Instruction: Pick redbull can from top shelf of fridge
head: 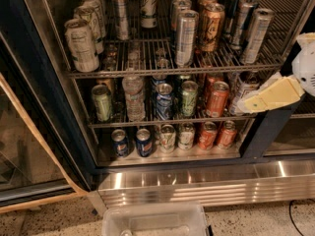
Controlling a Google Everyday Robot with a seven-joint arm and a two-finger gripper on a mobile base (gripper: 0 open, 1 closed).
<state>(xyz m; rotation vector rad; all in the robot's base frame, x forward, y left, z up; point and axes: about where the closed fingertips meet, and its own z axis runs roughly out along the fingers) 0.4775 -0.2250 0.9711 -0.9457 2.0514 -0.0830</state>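
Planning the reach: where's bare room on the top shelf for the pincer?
Bare wire at top shelf front, between white can and redbull can; more far right, beyond the plain silver can. Crowded behind the redbull can. Pincer sits lower right, below that shelf.

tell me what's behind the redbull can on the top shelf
Behind the redbull can on the top shelf, a row of silver slim cans runs back; their lower parts are hidden. The gripper hovers right, by the middle rack.
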